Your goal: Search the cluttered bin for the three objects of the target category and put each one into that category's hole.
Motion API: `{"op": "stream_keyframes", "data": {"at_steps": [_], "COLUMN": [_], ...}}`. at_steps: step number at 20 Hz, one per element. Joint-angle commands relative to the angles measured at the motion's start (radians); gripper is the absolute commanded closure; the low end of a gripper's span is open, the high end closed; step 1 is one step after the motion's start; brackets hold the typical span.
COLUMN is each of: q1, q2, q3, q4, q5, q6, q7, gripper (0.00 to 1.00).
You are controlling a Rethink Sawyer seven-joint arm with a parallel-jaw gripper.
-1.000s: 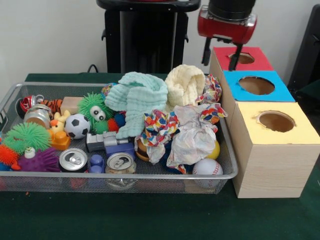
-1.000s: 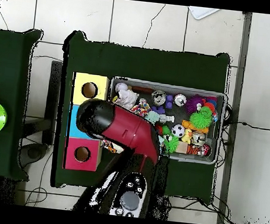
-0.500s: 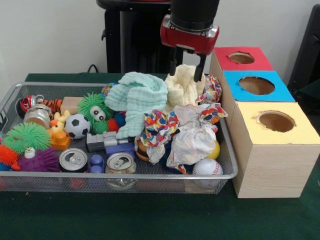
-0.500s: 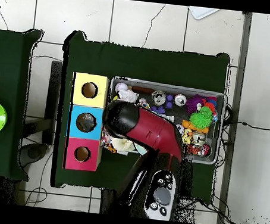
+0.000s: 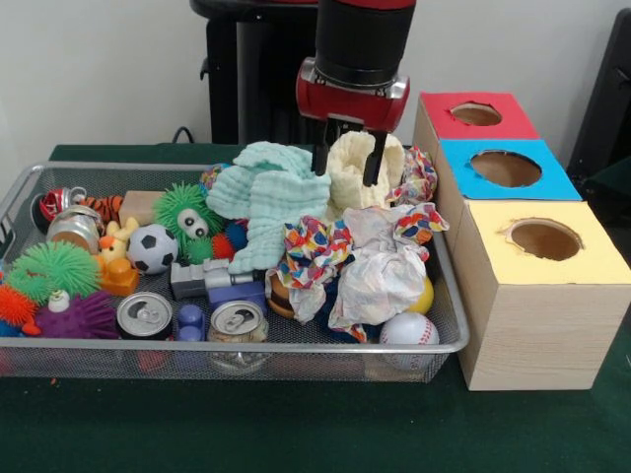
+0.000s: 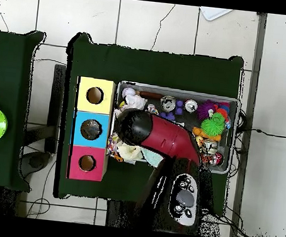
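The robot arm has swung from over the blue box to the wire-mesh bin (image 5: 449,347), its open pincer (image 5: 347,166) now straddling the cream cloth (image 5: 352,169) at the bin's 1 o'clock.

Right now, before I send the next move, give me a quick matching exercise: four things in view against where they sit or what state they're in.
Things:
1. gripper
2. baseball
3. soccer ball
4. yellow-topped box

Places or states:
A. near right corner of the wire mesh bin, front view
B. outside the bin, nearest the camera in the row of three boxes
C. open, fingers either side of the cream cloth
D. left half of the bin, beside the green spiky toy

Pairs: 1-C, 2-A, 3-D, 4-B
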Motion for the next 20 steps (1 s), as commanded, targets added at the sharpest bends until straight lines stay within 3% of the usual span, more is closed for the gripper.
{"op": "stream_keyframes", "data": {"at_steps": [1,11,20], "q1": [-0.097,-0.260,-0.351], "q2": [0.020,0.058,0.090], "q3": [0.149,0.234,0.304], "q4": [0.047,-0.051,-0.114], "q5": [-0.135,-0.327,-0.475], "q6": [-0.033,-0.008,-0.005], "q7": [-0.138,-0.227,-0.227], "gripper": [0.00,0.00,0.00]}}
